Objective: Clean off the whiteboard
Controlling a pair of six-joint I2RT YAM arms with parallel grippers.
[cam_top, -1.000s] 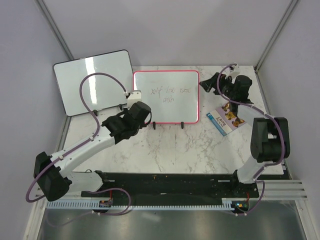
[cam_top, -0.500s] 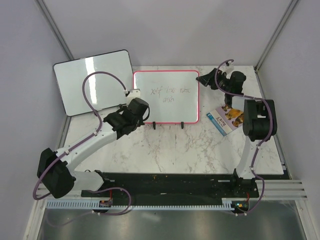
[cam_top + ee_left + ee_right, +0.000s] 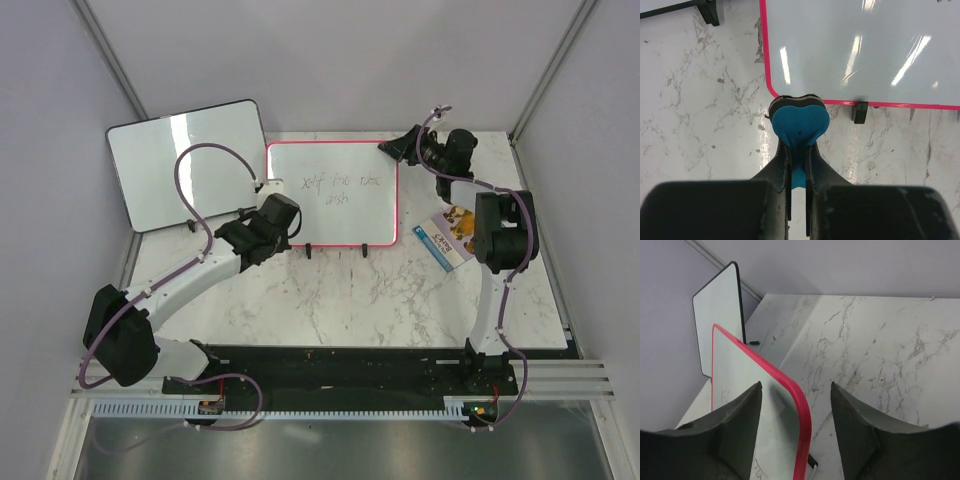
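Observation:
The whiteboard, pink-red framed, stands on black feet at the middle back and carries faint grey handwriting. My left gripper is at its lower left corner, shut on a blue eraser with a black felt face; the eraser sits just below the frame's corner on the whiteboard. My right gripper is at the board's top right corner. In the right wrist view the right gripper straddles the whiteboard, one finger on each side of the red frame, both clear of it.
A black-framed white board leans at the back left, seen also as the black-framed board behind the red one. A printed booklet lies on the marble table to the right.
The right gripper has swung left to the whiteboard's top right corner and its jaws have narrowed around the frame. The left arm has edged slightly toward the board with the eraser.

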